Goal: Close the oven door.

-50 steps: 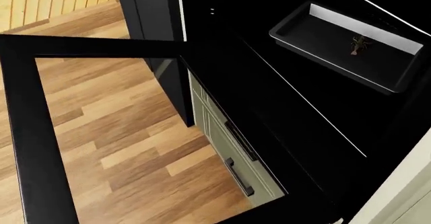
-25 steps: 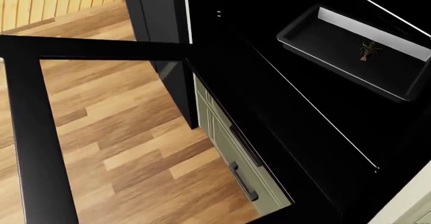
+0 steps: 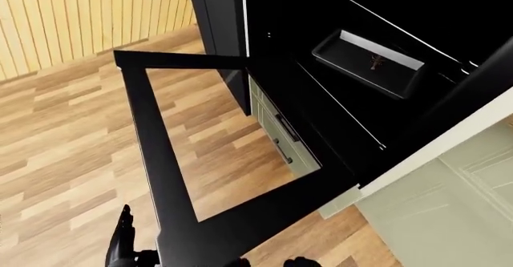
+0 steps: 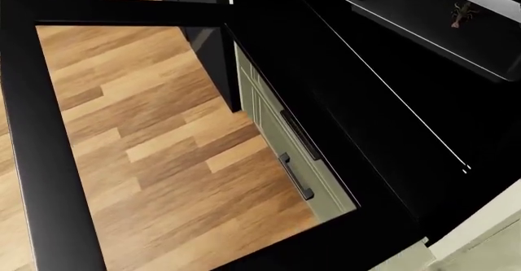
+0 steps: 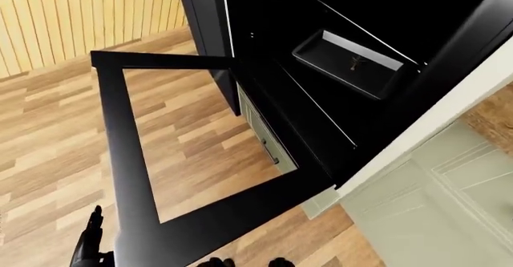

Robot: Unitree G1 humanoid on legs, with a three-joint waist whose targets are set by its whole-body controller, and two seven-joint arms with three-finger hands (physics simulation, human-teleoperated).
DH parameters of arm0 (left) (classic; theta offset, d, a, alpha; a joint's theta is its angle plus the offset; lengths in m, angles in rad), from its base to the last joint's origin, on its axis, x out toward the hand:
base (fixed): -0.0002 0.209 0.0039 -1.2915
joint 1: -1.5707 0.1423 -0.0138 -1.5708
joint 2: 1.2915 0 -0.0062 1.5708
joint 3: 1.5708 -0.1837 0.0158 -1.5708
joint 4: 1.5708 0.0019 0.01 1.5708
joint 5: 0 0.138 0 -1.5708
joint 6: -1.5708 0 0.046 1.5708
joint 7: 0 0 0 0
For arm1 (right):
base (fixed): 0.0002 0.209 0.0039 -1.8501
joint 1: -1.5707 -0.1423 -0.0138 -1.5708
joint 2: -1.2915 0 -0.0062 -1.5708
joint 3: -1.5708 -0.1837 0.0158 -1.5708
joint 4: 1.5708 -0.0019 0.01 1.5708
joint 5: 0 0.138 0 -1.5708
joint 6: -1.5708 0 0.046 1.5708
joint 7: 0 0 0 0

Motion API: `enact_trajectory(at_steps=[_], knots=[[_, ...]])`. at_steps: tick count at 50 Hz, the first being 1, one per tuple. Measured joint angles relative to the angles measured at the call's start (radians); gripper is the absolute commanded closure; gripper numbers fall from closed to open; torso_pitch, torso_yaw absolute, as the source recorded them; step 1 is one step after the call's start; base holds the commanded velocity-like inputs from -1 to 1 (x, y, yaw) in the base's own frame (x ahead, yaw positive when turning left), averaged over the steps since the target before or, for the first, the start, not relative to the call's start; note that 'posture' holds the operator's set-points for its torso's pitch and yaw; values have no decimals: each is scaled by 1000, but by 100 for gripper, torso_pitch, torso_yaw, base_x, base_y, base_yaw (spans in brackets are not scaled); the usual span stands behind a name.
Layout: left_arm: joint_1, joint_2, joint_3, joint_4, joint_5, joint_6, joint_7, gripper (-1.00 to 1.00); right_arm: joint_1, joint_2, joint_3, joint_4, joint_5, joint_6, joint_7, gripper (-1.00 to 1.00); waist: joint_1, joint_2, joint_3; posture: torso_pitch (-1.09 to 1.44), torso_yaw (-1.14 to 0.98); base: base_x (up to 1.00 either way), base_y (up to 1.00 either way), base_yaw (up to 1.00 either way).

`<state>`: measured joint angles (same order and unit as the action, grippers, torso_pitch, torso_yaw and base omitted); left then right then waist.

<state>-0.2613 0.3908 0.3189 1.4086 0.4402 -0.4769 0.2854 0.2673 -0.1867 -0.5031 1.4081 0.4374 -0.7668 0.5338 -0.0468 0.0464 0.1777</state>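
In the left-eye view I am looking down at the oven door (image 3: 160,159) lying fully open, so closing is yet to begin; my left hand (image 3: 122,246) is hovering just left of its near edge, fingers extended, gripping nothing. The head view is showing only door glass, drawer handles (image 4: 295,161) and a baking tray (image 4: 423,27). In the right-eye view I cannot tell my right hand's state.
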Motion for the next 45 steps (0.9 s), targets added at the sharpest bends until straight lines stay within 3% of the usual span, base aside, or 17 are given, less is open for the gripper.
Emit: enact_trajectory(at_steps=[28,36,45], knots=[[-8,-1,3,-6,-4,-6,-9,-100,-7,-1,-1,-6,2,-5,8,-100,-18,6,165,49,0,0,0,0],[-10,-2,10,-8,-16,9,-11,-100,-10,0,-5,-7,10,-5,17,-100,-25,7,185,49,0,0,0,0],[-7,-17,63,-10,-127,-15,-171,-100,-10,0,2,-7,10,7,-3,-100,-29,11,190,49,0,0,0,0]])
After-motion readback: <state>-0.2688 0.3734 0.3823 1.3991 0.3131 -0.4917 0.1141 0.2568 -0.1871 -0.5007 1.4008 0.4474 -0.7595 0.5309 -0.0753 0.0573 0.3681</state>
